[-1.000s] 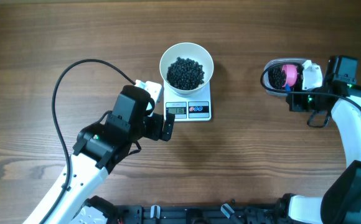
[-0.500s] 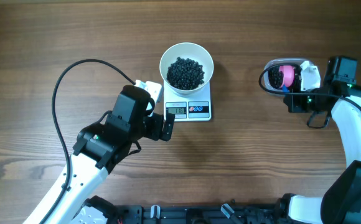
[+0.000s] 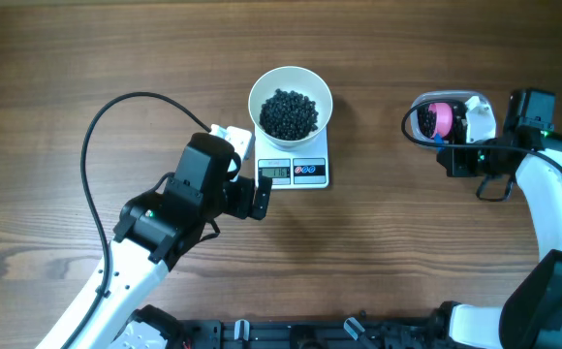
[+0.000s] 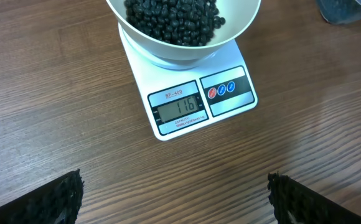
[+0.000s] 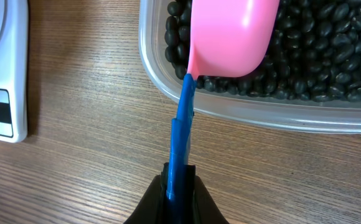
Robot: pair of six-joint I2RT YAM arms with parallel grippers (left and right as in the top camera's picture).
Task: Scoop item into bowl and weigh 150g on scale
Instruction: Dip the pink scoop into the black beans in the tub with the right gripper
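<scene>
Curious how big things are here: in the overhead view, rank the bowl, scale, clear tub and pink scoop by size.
1. bowl
2. scale and clear tub: look alike, both partly covered, so unsure
3. pink scoop

White bowl (image 3: 261, 95) of black beads (image 3: 289, 113) sits on scale (image 3: 308, 172).

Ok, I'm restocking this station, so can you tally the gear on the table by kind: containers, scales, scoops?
Containers: 2, the white bowl and the clear tub
Scales: 1, the white scale
Scoops: 1, the pink scoop
Total: 4
</scene>
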